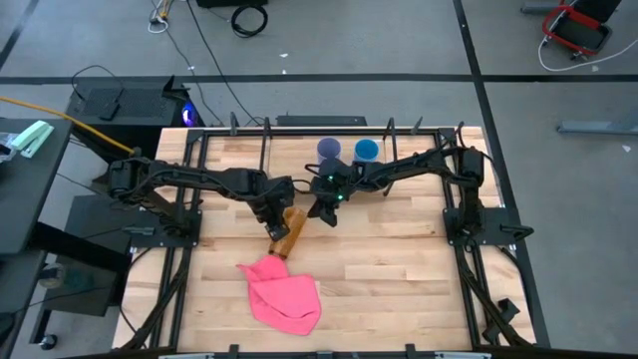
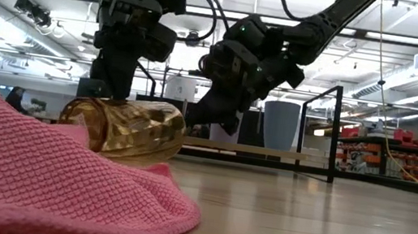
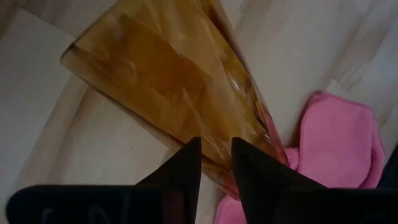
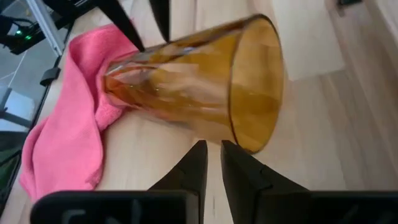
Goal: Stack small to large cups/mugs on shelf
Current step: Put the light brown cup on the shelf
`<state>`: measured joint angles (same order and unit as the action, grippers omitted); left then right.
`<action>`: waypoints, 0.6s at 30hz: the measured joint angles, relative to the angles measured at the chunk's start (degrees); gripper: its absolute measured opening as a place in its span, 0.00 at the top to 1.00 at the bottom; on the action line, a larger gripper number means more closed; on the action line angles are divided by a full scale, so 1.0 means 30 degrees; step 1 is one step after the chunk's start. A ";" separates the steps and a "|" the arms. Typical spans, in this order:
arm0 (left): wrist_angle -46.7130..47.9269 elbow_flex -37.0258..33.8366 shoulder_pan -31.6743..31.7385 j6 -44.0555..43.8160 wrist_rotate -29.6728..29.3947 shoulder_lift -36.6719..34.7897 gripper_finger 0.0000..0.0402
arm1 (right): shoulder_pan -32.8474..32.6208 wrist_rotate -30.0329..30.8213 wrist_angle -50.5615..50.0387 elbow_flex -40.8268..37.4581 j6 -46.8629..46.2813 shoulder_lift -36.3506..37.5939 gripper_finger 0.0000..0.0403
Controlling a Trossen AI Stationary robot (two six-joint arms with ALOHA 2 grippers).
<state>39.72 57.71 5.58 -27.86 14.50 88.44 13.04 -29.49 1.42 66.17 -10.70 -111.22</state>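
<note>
Amber cup (image 1: 290,232) on its side against pink cloth (image 1: 284,291); left fingers (image 3: 186,163) part open just over its wall, right fingers (image 4: 198,163) clenched empty

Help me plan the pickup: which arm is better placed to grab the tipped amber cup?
Left, probably. Its end effector is directly over the amber cup, which lies on its side by the pink cloth. The right end effector hangs beside its mouth.

No text, label, brand, number or sign can be read in any of the views. The far room behind the table holds shelving and fixtures, but any markings there are too small to make out.
</note>
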 joint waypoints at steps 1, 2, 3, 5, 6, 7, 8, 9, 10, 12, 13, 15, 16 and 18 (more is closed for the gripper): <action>-0.0001 0.0000 -0.0007 -0.0002 0.0000 0.0000 0.76 | 0.0026 -0.0030 0.0032 0.0000 0.0094 0.0035 0.87; 0.0003 0.0000 -0.0007 -0.0007 0.0000 0.0000 0.76 | 0.0045 -0.0064 -0.0041 0.0000 0.0121 0.0123 0.87; 0.0003 0.0000 -0.0007 -0.0007 0.0004 0.0000 0.76 | 0.0071 -0.0107 0.0006 0.0000 0.0158 0.0183 0.87; -0.0016 0.0000 -0.0007 -0.0018 0.0005 0.0000 0.77 | 0.0160 -0.0229 0.0004 0.0015 0.0430 0.0287 0.87; -0.0045 0.0000 -0.0007 -0.0029 0.0001 0.0000 0.77 | 0.0179 -0.0310 0.0014 0.0015 0.0560 0.0306 0.87; -0.0078 0.0000 -0.0007 -0.0026 0.0000 0.0000 0.77 | 0.0181 -0.0357 0.0082 0.0015 0.0681 0.0306 0.87; -0.0071 0.0000 -0.0007 -0.0029 0.0000 0.0000 0.77 | 0.0173 -0.0476 0.0069 0.0015 0.0845 0.0313 0.87; -0.0076 0.0000 -0.0007 -0.0029 0.0000 0.0000 0.77 | 0.0205 -0.0607 0.0039 0.0015 0.0999 0.0313 0.87; -0.0078 0.0000 -0.0007 -0.0022 0.0000 0.0000 0.77 | 0.0237 -0.0717 0.0018 0.0015 0.1057 0.0313 0.87; -0.0085 0.0000 -0.0007 -0.0024 0.0000 0.0000 0.77 | 0.0265 -0.0797 0.0039 0.0015 0.1058 0.0313 0.86; -0.0093 0.0000 -0.0007 -0.0022 0.0000 0.0000 0.77 | 0.0276 -0.0797 0.0033 0.0015 0.1058 0.0313 0.86; -0.0130 0.0000 -0.0007 -0.0022 0.0000 0.0000 0.77 | 0.0297 -0.0789 0.0168 0.0015 0.1058 0.0313 0.85; -0.0155 0.0000 -0.0007 -0.0022 0.0000 0.0000 0.77 | 0.0291 -0.0857 0.0329 0.0015 0.1058 0.0313 0.84; -0.0257 0.0000 -0.0007 0.0006 0.0027 0.0000 0.77 | 0.0268 -0.0919 0.0546 0.0022 0.1067 0.0313 0.82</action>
<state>38.95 57.71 5.56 -27.84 14.58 88.44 13.85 -32.25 3.06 66.24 -7.50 -110.28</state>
